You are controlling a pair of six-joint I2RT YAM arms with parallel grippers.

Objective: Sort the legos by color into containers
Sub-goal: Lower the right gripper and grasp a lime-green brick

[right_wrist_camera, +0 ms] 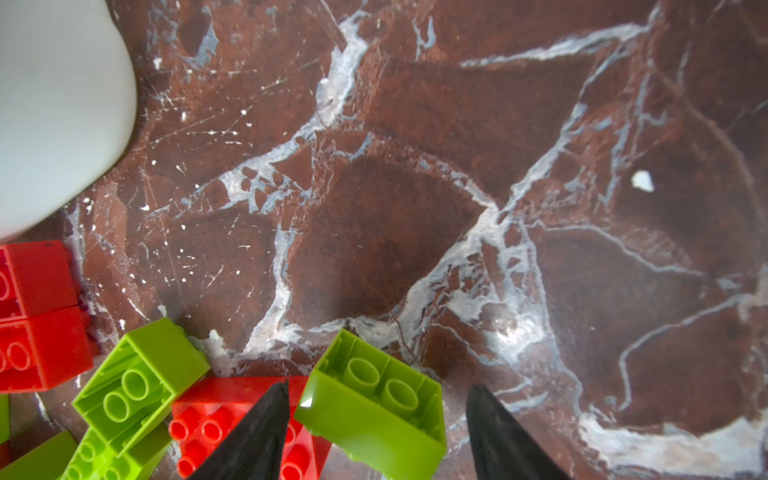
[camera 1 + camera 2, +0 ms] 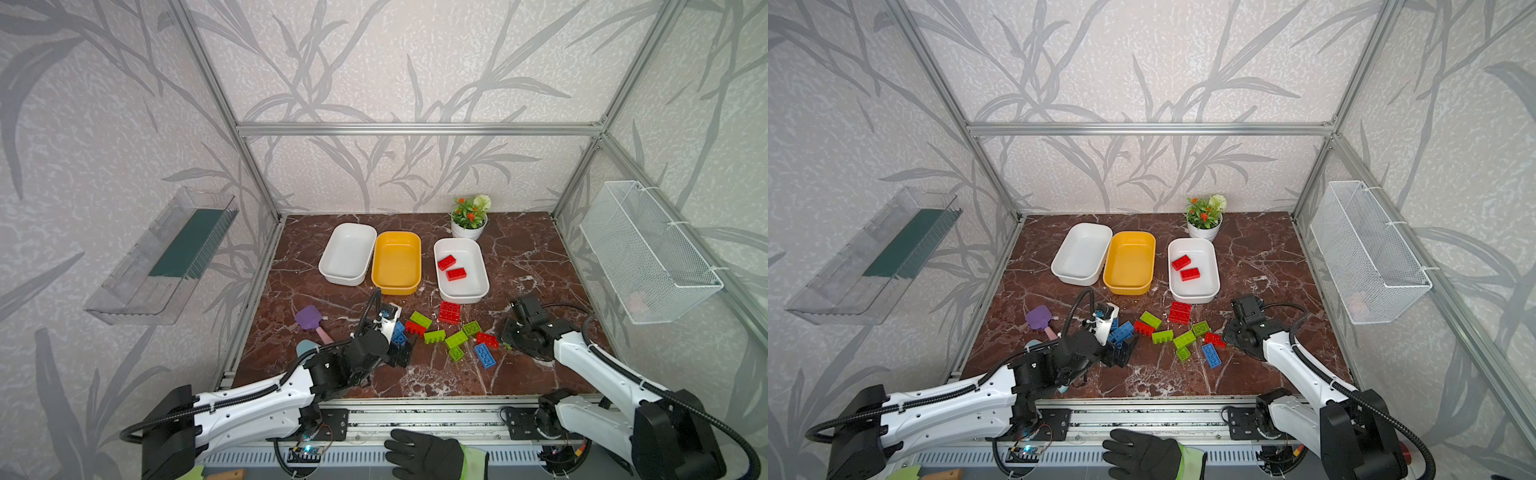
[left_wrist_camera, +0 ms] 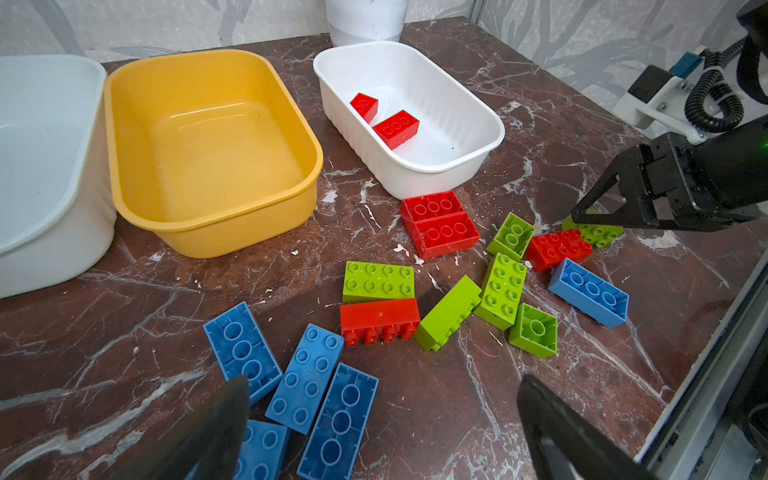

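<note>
Sorted: two red bricks [image 2: 446, 262], right white tub [image 2: 476, 266] | unsorted: remaining bricks [image 2: 456, 338], bench [image 2: 519, 257] | left jaws wide | right jaws set loosely around lime brick [image 1: 374, 399]

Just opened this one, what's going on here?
Two robot arms are sorting toy bricks by colour. The right gripper is down among the loose pieces, its jaws open on either side of a lime green brick and not yet shut on it. The left gripper hangs wide open over a group of blue bricks. Two red bricks lie in the right-hand white tub. The yellow tub and the other white tub are empty. The rest lie loose.
</note>
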